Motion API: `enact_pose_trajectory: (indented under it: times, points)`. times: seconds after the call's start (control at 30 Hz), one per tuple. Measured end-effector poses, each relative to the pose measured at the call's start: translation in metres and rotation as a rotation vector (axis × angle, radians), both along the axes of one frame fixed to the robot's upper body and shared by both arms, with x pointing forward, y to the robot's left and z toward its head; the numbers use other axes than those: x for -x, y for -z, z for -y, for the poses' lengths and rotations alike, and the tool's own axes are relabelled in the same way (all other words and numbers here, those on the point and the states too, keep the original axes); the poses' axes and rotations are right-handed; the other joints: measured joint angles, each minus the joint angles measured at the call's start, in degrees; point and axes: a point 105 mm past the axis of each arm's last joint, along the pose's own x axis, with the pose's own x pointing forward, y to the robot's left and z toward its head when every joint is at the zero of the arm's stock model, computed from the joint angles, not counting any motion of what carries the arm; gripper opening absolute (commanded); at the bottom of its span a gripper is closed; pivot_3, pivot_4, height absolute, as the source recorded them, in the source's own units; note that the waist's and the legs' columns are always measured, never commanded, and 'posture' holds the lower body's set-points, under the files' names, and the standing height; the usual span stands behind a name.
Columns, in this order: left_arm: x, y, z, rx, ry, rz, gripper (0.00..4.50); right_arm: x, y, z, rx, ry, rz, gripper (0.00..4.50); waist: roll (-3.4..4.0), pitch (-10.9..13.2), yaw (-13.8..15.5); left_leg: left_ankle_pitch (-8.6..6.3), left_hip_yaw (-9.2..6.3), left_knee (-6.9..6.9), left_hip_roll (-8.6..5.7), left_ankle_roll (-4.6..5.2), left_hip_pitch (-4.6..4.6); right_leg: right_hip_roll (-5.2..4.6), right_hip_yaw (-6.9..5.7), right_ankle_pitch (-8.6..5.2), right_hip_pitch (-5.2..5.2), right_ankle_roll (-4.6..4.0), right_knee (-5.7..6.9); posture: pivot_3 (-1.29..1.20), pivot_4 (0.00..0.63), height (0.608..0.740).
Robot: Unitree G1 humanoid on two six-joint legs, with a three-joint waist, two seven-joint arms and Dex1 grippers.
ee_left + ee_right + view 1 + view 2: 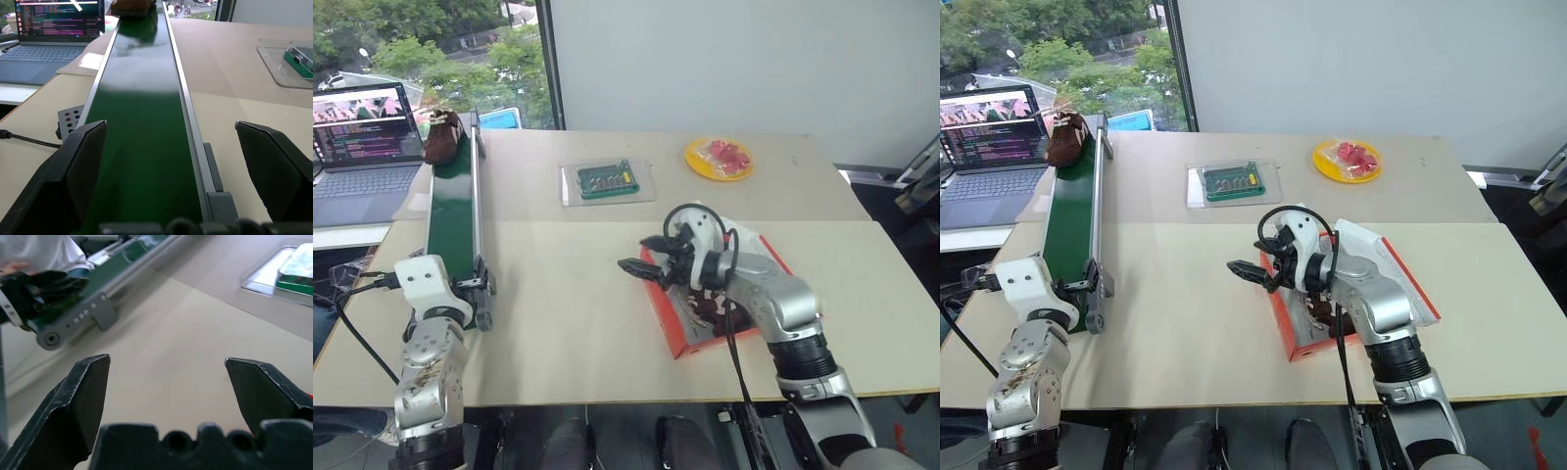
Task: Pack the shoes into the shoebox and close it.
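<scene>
Nearest the robot, the left end effector [171, 161] hangs at the near end of the green conveyor belt [450, 211], its two black fingers spread wide on either side of the belt and holding nothing. The right end effector [641, 264] hangs over the bare counter [558, 323] just left of the shoebox [668, 313], fingers likewise wide apart and empty, pointing toward the belt.

The shoebox lies open on the counter under the right forearm: red-orange walls, white lining. One dark brown shoe with pale laces [710, 311] appears to lie inside it, partly hidden by the arm; how squarely it sits cannot be told. The white panel behind the arm [1371, 245] is probably the raised lid, though its hinge is hidden.

Farther off, at the far end of the belt, the second shoe [441, 135] rests on the green surface, well apart from both end effectors. Beside the belt stands an open laptop [367, 147]. Across the counter lie a clear tray holding a green board [607, 181] and a yellow plate with red pieces [719, 158], neither part of the task.

Progress, as judged: roughly one shoe packed. Remaining: fetch the second shoe from the belt, place it in the box, and shut the lid.
</scene>
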Motion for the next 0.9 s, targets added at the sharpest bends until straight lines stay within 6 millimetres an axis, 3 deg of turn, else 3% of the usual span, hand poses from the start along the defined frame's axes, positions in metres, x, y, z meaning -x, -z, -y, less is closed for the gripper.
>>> enact_pose_trajectory:
  times: [0.17,0.33,0.53,0.7,0.9]
  points:
    - [0.0,0.001,-0.011,-0.018,-0.019,-0.022,4.5,0.001,-0.002,-0.004,-0.015,-0.015,-0.011,4.41,0.0,0.0,0.0,0.0,-0.01,0.0,0.0,0.0,0.0,-0.01,-0.01,0.0,0.0,0.0,0.0,0.0,0.15,0.74]
    - [-0.001,-0.01,-0.028,-0.051,-0.04,-0.027,4.5,0.003,0.004,-0.003,0.071,-0.032,0.03,4.41,0.0,0.0,-0.01,0.0,0.0,-0.01,-0.01,0.0,0.0,-0.01,-0.01,0.0,-0.01,0.0,-0.01,0.0,0.15,0.74]
    - [-0.003,-0.011,-0.028,-0.021,-0.007,-0.043,4.5,0.001,0.001,0.001,0.111,-0.034,0.104,4.41,0.0,0.0,0.0,0.0,0.0,-0.02,0.0,-0.01,0.0,0.0,-0.02,0.0,-0.01,0.0,0.0,0.0,0.15,0.74]
    - [-0.015,-0.049,-0.045,-0.064,0.005,0.023,4.5,-0.007,-0.012,-0.001,0.126,-0.02,0.197,4.41,0.0,0.0,-0.04,0.01,0.01,-0.07,-0.04,-0.04,0.04,0.03,-0.02,0.0,-0.02,-0.02,-0.01,0.0,0.15,0.74]
    - [-0.026,-0.067,-0.058,-0.085,0.036,0.029,4.5,-0.012,-0.012,-0.002,0.131,-0.01,0.207,4.41,0.0,0.0,-0.08,0.02,0.04,-0.09,-0.03,-0.06,0.02,0.03,-0.04,0.0,-0.04,-0.02,-0.03,0.0,0.15,0.74]
